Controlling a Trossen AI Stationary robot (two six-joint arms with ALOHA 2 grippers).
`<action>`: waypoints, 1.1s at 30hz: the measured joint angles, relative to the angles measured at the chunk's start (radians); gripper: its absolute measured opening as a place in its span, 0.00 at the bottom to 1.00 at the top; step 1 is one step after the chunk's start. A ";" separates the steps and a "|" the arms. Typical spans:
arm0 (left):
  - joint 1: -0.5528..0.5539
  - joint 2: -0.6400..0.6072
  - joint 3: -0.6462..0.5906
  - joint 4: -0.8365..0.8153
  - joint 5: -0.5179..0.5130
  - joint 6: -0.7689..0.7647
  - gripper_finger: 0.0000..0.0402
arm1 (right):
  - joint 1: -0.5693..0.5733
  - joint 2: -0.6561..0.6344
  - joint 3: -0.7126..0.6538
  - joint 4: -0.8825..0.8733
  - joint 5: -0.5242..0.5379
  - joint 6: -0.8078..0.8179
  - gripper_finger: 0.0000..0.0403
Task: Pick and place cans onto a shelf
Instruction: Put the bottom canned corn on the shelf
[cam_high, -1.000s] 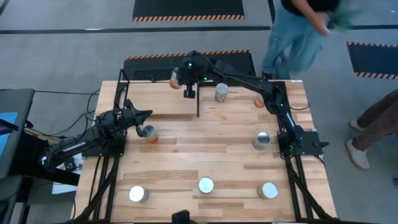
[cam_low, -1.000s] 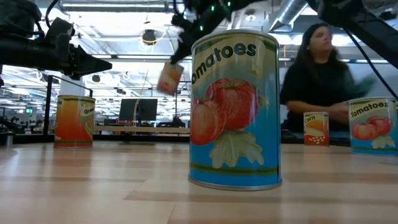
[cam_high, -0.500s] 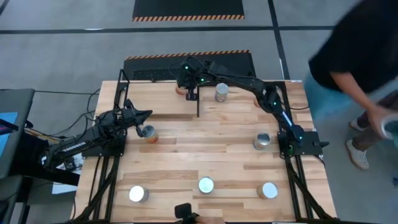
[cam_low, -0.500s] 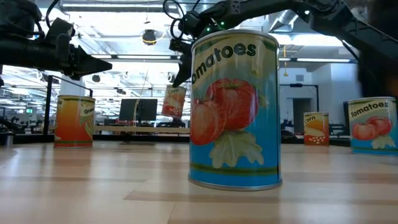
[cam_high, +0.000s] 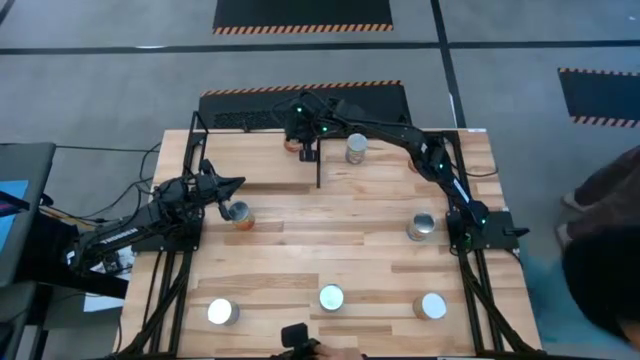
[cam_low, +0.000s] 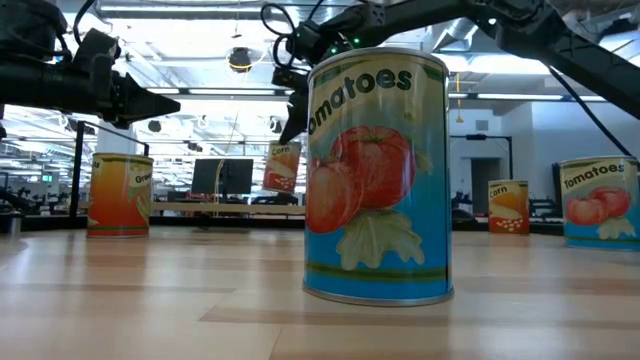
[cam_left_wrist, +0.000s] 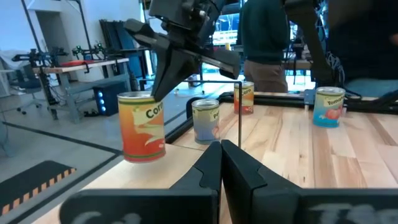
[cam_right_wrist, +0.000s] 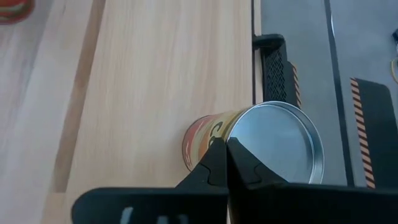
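Note:
My right gripper (cam_high: 300, 146) reaches over the far left of the table and is shut on an orange corn can (cam_low: 283, 165), low over the shelf (cam_high: 245, 158), a light board edged by a black frame. The can also shows in the left wrist view (cam_left_wrist: 143, 126). My left gripper (cam_high: 238, 184) is shut and empty, hovering above another orange can (cam_high: 239, 213) that stands on its base at the table's left. A silver-topped can (cam_high: 356, 150) stands just right of the frame's black post (cam_high: 318, 168). My right gripper pinches the corn can at its top rim (cam_right_wrist: 231, 138), on one side of the silver lid, between its two fingertips. The fingers come from above, slanting down (cam_left_wrist: 160, 87). The can hangs below them, slightly tilted, with a small gap under its base in the low view.
Other cans stand at the right (cam_high: 422, 226), the far right (cam_high: 416, 163), and along the near edge (cam_high: 220, 312), (cam_high: 331, 298), (cam_high: 432, 306). The middle near one fills the low view as a tomato can (cam_low: 378, 175). A person (cam_high: 600, 260) stands beyond the table's right side.
My right gripper has gone down toward the shelf with the corn can, which hung higher and more tilted a second ago. In the last half second it has hardly moved. The person behind the table has walked off to the right.

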 joint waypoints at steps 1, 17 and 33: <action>0.000 0.000 0.000 0.000 0.000 0.000 0.00 | -0.002 0.000 0.000 -0.001 0.000 0.000 0.01; 0.000 0.000 0.000 0.000 0.000 0.000 0.00 | -0.021 0.000 0.000 0.014 -0.001 -0.007 0.01; 0.000 0.000 0.000 0.000 0.001 0.000 0.00 | -0.003 0.063 0.002 0.033 0.023 -0.048 0.01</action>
